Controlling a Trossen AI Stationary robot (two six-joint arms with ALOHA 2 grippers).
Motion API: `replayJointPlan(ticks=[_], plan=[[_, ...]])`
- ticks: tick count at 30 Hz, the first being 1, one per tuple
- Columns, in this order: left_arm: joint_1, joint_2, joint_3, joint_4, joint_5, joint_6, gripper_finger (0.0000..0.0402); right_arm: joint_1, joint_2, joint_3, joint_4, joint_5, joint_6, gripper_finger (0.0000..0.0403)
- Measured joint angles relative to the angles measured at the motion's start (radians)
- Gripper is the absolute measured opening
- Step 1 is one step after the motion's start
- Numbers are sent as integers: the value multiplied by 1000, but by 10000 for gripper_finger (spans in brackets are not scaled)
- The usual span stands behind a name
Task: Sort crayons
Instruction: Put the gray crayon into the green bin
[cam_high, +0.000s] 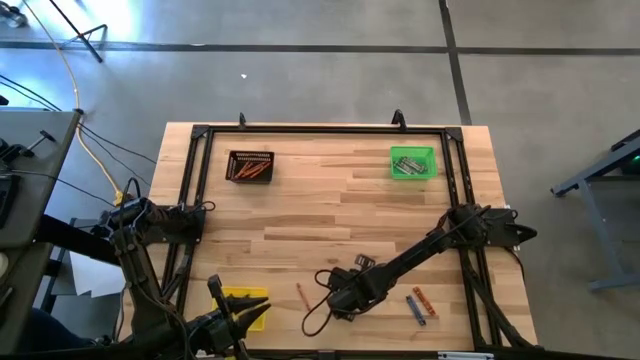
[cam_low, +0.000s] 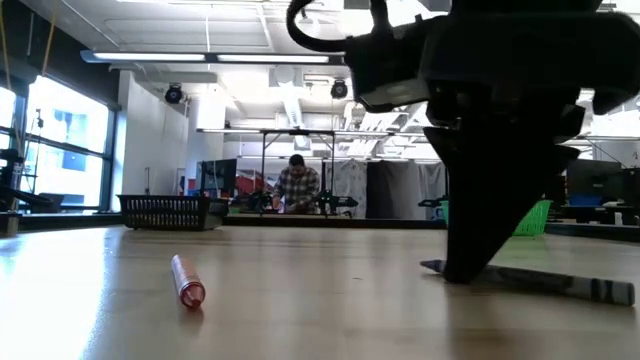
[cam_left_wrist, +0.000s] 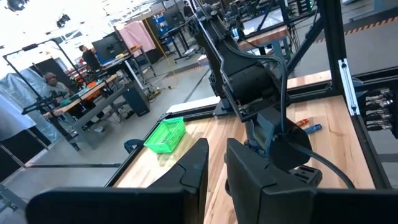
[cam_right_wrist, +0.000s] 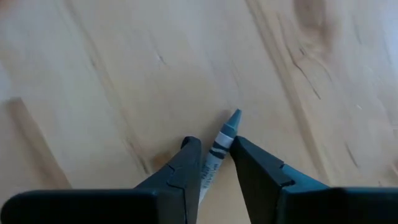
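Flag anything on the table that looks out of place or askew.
Loose crayons lie outside the trays at the table's near edge: an orange-red crayon, a blue crayon and an orange crayon. The right gripper is partly open around a grey crayon. Nothing looks damaged.

The table (cam_high: 340, 200) is pale wood, smooth with a satin sheen and visible grain. Between the right gripper's (cam_right_wrist: 216, 155) matt black plastic fingers (cam_right_wrist: 186, 163) lies a grey crayon (cam_right_wrist: 222, 142) in a paper wrapper. The green basket (cam_high: 412, 162) beyond it looks like perforated plastic.
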Motion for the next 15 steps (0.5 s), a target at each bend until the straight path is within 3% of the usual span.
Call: replayJointPlan(ticks=[9, 15], plan=[[0, 0, 0, 0, 0, 0, 44, -1, -1, -1, -3, 0, -22, 88], [0, 1, 0, 0, 0, 0, 44, -1, -2, -1, -7, 4, -45, 30]])
